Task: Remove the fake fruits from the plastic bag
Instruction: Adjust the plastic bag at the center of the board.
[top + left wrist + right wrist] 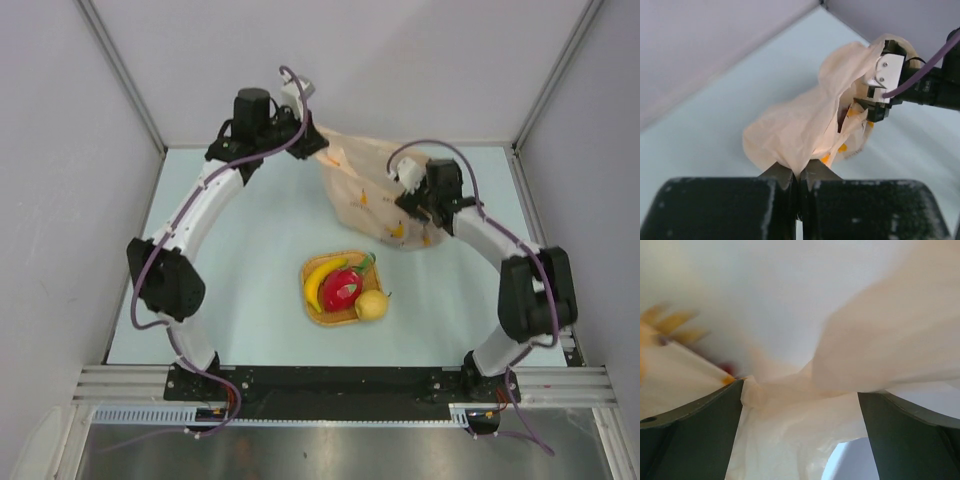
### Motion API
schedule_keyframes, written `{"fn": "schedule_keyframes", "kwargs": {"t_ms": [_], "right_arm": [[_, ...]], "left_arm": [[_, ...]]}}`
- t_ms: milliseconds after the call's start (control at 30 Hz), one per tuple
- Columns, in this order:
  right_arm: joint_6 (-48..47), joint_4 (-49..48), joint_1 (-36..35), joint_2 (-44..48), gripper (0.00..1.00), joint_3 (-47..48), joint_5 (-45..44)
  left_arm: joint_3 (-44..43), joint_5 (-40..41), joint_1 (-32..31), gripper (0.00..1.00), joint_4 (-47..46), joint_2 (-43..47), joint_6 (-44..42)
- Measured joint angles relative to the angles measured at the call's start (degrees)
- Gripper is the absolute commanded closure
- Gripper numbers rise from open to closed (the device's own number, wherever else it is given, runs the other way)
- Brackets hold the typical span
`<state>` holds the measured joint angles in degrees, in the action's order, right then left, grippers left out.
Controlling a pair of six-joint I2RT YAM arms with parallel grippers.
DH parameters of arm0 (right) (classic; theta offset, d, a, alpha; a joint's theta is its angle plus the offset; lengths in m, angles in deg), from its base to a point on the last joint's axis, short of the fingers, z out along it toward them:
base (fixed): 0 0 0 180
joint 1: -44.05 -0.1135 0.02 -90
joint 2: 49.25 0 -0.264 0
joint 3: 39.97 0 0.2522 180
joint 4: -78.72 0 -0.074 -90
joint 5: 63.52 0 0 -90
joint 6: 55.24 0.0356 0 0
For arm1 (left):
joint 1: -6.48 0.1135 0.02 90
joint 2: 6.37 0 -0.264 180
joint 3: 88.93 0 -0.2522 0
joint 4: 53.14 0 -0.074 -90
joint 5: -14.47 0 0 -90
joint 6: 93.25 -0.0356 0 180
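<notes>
Pinching the plastic bag [362,188] in my clamped left gripper [799,176], its long axis slanting far-left to near-right, three fake fruits [342,290] in the tray [325,320] nearer me, right gripper [800,440] splayed wide around bag film.

right pincer [800,390]: jaws wide apart | plastic bag [880,340]: crumpled between them, filling view

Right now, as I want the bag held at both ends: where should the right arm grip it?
Probably the thin crumpled fold of the plastic bag lying between the open right fingers, approached from its right end, opposite the corner the left gripper pinches.
</notes>
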<state>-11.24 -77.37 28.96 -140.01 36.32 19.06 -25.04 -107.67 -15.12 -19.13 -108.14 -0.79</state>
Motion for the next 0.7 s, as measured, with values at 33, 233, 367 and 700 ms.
{"fn": "schedule_keyframes", "kwargs": {"t_ms": [33, 233, 367, 700], "right_arm": [[-0.4, -2.6, 1.0, -3.1, 0.0, 3.4, -1.0], [-1.1, -4.7, 5.6, -15.7, 0.0, 32.8, -5.4], [1.0, -4.2, 6.1, -12.8, 0.0, 39.3, -6.7], [6.5, -2.1, 5.2, 7.7, 0.0, 2.7, -3.0]], "left_arm": [[-3.6, 0.3, 0.5, 1.0, -0.1, -2.0, 0.0], [-21.2, 2.1, 2.4, 1.0, -1.2, -9.7, -2.0], [-22.6, 1.0, 2.4, 1.0, -3.7, -6.4, -2.5], [17.5, -4.9, -0.8, 1.0, -6.3, 16.0, -4.5]]}}
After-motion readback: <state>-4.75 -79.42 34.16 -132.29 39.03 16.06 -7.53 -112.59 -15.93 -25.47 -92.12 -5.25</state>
